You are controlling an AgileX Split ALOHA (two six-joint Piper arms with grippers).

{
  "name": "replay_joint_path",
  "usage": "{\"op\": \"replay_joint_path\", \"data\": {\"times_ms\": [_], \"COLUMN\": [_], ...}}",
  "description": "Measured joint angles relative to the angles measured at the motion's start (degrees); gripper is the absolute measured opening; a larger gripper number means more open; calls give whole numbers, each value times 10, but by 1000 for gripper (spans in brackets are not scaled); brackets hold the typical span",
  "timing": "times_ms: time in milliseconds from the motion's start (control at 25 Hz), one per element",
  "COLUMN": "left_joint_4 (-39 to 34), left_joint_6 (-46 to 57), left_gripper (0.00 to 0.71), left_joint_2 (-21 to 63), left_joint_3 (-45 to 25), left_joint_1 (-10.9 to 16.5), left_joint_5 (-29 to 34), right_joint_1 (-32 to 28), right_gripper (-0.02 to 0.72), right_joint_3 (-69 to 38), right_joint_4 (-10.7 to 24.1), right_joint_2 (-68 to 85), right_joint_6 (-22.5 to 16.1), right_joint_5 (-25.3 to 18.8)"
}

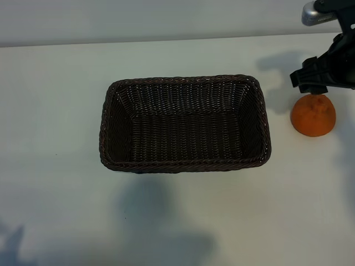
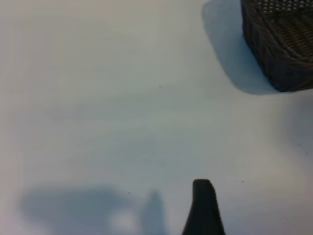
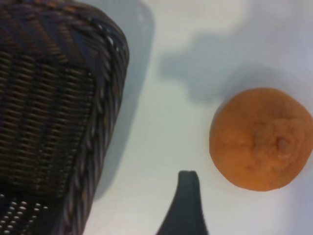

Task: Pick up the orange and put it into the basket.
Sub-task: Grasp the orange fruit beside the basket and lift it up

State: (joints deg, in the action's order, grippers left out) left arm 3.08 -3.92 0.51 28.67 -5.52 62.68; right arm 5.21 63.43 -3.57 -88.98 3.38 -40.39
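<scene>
The orange (image 1: pixel 313 115) rests on the white table to the right of the basket (image 1: pixel 184 163), clear of its rim. In the exterior view my right gripper (image 1: pixel 320 82) hovers just over the orange's far side, open and holding nothing. The right wrist view shows one dark finger (image 3: pixel 186 203) above bare table, with the orange (image 3: pixel 261 139) on one side of it and the basket's corner (image 3: pixel 105 117) on the other. The dark brown wicker basket has nothing in it. One finger (image 2: pixel 203 208) of the open left gripper shows over bare table, far from the basket's corner (image 2: pixel 281 49).
The white table (image 1: pixel 55 111) runs wide on all sides of the basket, and a pale wall (image 1: pixel 138 19) closes off its far edge. The left arm itself stays outside the exterior view, casting only a shadow near the front left corner.
</scene>
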Motion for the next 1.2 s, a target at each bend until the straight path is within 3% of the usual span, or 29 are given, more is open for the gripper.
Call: {"op": "replay_joint_path", "data": {"times_ms": [480,800,1040,1200], "left_joint_4": [0,0,0,0], "left_joint_6": [0,0,0,-1], "left_gripper": [539,539,539,539], "left_joint_2": [0,0,0,0], "left_joint_3": [0,0,0,0], "left_joint_1": [2,2,2,2], "left_joint_5": [0,0,0,0], "right_joint_1": [0,0,0,0], "right_gripper": [595,595,595,595], "right_joint_3": [0,0,0,0], "right_joint_4": [20,36,104,127], "right_joint_2": [-69,-101,-115,-119], "right_joint_6": [-27,-50,-131,-158], "right_joint_5": [21,61,75,79]}}
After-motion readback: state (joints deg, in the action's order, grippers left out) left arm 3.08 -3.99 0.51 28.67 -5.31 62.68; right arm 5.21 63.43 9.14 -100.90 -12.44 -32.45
